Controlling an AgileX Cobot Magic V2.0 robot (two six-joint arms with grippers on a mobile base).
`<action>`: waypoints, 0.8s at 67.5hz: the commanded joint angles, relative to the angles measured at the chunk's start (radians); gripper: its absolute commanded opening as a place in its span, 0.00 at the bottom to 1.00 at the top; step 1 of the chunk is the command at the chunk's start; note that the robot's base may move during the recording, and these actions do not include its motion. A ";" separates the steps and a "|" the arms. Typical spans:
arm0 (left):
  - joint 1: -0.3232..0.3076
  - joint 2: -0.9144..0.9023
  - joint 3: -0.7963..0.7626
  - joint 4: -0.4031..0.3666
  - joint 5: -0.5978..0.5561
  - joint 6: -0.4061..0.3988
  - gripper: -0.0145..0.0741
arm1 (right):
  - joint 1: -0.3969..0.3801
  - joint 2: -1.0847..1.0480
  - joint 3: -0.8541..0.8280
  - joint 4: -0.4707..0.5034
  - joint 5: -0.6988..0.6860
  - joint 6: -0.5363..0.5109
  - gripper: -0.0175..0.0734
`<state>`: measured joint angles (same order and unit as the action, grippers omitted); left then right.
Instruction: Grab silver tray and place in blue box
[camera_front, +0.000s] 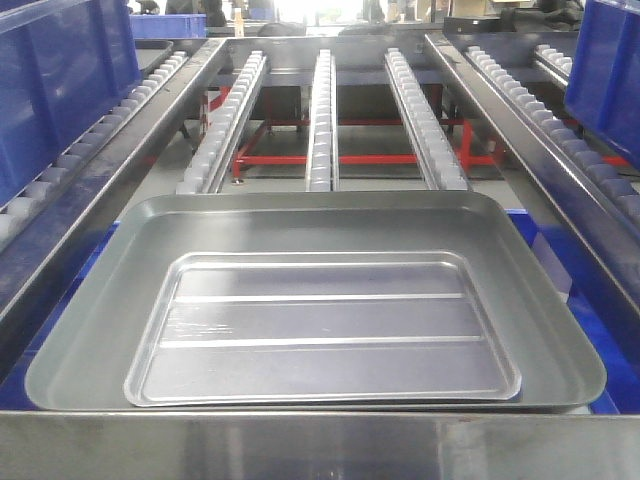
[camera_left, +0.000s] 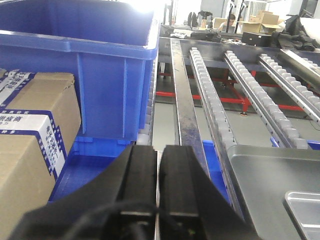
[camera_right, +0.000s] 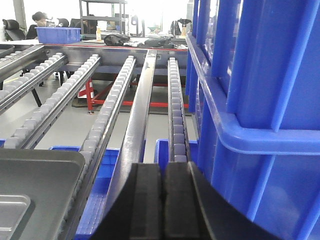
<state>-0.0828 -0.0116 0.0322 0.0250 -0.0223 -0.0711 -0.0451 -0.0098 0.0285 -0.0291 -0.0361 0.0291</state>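
Note:
The silver tray (camera_front: 320, 330) lies flat inside a larger dull grey pan (camera_front: 300, 215) at the near middle, its two ridges running left to right. One corner of the tray shows in the left wrist view (camera_left: 306, 210) and one in the right wrist view (camera_right: 10, 215). A blue box (camera_left: 100, 75) with a flanged rim and ribbed side stands on the left roller lane (camera_front: 60, 80). My left gripper (camera_left: 158, 150) is shut with nothing in it, left of the pan. My right gripper (camera_right: 163, 166) is shut and empty, right of the pan. Neither gripper shows in the front view.
Stacked blue crates (camera_right: 250, 100) stand close on the right (camera_front: 605, 70). A lower blue crate (camera_front: 535, 245) shows under the pan's corners. Cardboard cartons (camera_left: 30, 135) sit at the far left. Roller rails (camera_front: 320, 110) run away ahead, with a red frame (camera_front: 290, 158) below them.

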 joint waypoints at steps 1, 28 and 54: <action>0.000 -0.014 0.017 -0.005 -0.084 -0.001 0.16 | -0.004 -0.021 -0.018 0.003 -0.091 -0.006 0.25; 0.000 -0.014 0.017 -0.005 -0.084 -0.001 0.16 | -0.004 -0.021 -0.018 0.003 -0.091 -0.006 0.25; 0.000 -0.014 0.017 -0.003 -0.086 -0.001 0.16 | -0.004 -0.021 -0.018 0.003 -0.113 -0.006 0.25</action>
<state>-0.0828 -0.0116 0.0322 0.0250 -0.0223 -0.0711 -0.0451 -0.0098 0.0285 -0.0291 -0.0466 0.0291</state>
